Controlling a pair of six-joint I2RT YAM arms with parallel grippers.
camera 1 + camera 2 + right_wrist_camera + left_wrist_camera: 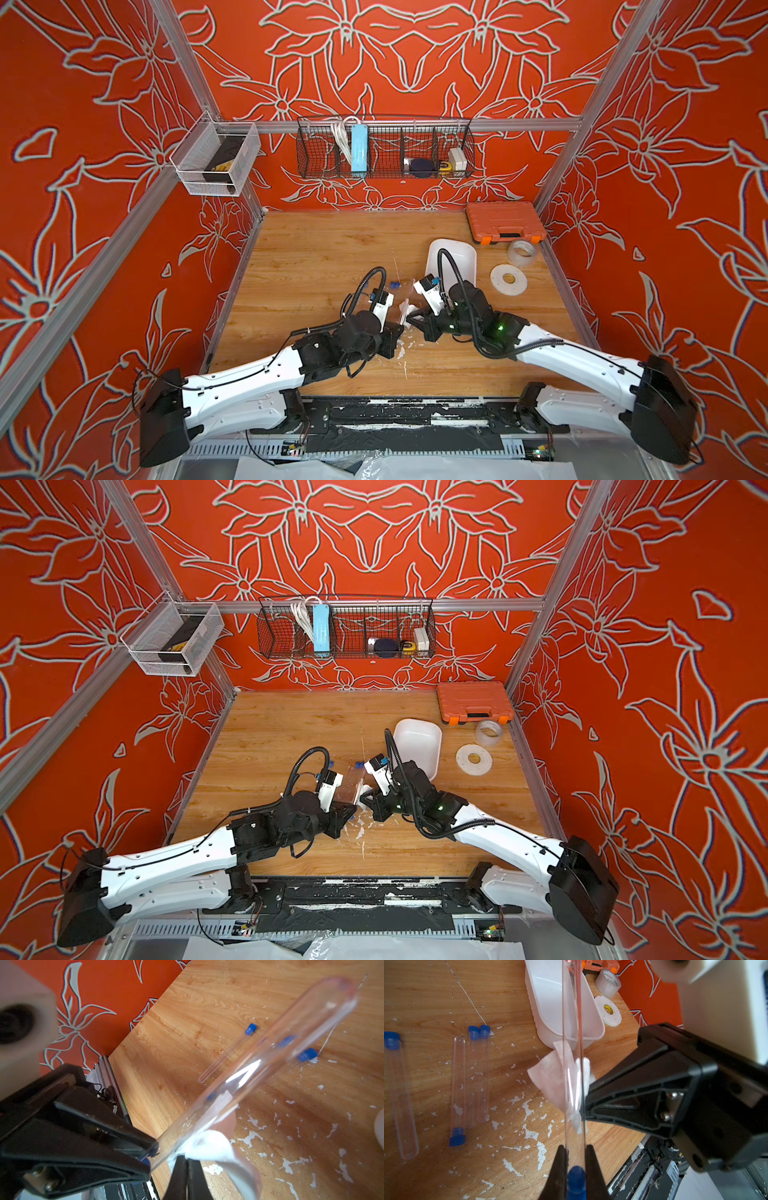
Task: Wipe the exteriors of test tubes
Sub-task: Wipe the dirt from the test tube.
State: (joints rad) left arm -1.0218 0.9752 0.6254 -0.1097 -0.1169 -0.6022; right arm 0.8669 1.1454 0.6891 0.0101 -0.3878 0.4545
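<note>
Found left gripper (576, 1157) clamped narrow on the blue-capped end of the held test tube (573, 1088), one black finger (560, 1169) on each side of the cap. Noted that tube lifted off the table, its clear body slanting away from the fingers, rounded end farthest out.

Found right gripper (187, 1165) with fingers pressed together on a crumpled white tissue (212, 1147). Logged the tissue lying against the tube wall a little way up from the cap, and the two grippers tip to tip, just beside each other, in both top views.

Counted four loose test tubes (457, 1088) flat on the wooden table (324, 257), beyond the left gripper:
- two side by side and touching, caps the same way;
- one just beside them, cap at the opposite end;
- one apart, farther toward the left arm's side.

Marked flaked white patches on the wood under and around the grippers.

Listed farther out, on the right arm's side:
- white tray (544, 1030), near the tissue;
- flat white tape disc (611, 1019), beside the tray;
- clear tape roll (606, 987), just beside an orange case (505, 220) in the back corner.

Listed on the frame behind: black wire basket (386, 149) and white mesh bin (216, 160).
</note>
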